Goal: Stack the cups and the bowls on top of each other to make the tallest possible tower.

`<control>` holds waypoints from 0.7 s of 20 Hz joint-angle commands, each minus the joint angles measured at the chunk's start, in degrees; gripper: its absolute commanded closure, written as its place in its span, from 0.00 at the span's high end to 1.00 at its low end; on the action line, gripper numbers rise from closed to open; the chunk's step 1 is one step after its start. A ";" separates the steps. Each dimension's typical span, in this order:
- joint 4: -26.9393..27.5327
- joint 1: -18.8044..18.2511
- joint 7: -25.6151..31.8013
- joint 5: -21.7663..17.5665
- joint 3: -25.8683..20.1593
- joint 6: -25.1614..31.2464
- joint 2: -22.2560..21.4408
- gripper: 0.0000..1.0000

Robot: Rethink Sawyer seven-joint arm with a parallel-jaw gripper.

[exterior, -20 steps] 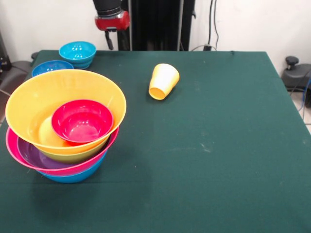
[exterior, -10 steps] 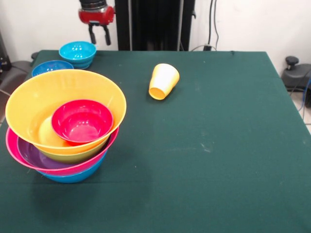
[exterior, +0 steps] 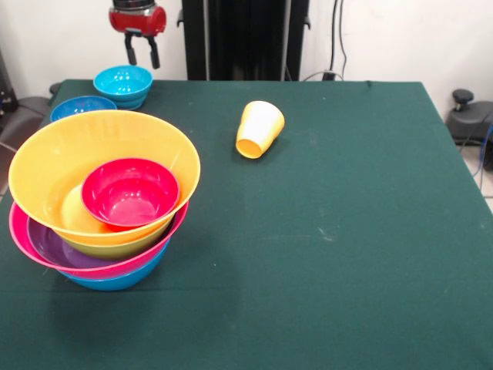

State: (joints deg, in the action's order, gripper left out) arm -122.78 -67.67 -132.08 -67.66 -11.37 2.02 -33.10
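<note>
Front view: hand point(exterior: 142, 55) spread open, holding nothing, hanging just above the light blue bowl point(exterior: 123, 83) at the counter's point(exterior: 347, 231) far corner. Tower point(exterior: 100, 196) sits near-left, red bowl point(exterior: 129, 193) topmost inside the orange one. Yellow cup point(exterior: 259, 129) lies tipped mid-counter. Looks like a pick approach; next move: descend, straddle the rim, close.

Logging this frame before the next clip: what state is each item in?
Tool: open, empty, above the light blue bowl.
Light blue bowl: upright, nested in another bowl.
Blue bowl: upright, partly hidden behind the tower.
Yellow cup: on its side, unstacked.
Tower: nested pile, leaning.
Red bowl: upright, tilted, topmost in the tower.
</note>
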 commanded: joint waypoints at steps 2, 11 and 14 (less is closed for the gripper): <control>1.41 1.99 5.59 2.01 -8.45 6.40 -0.63 1.00; -1.70 -2.19 13.23 10.09 -17.02 15.14 -7.67 1.00; -1.92 -3.02 13.63 10.35 -18.40 16.04 -7.99 1.00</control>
State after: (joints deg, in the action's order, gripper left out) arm -124.12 -70.88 -132.08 -59.95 -20.43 10.24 -38.94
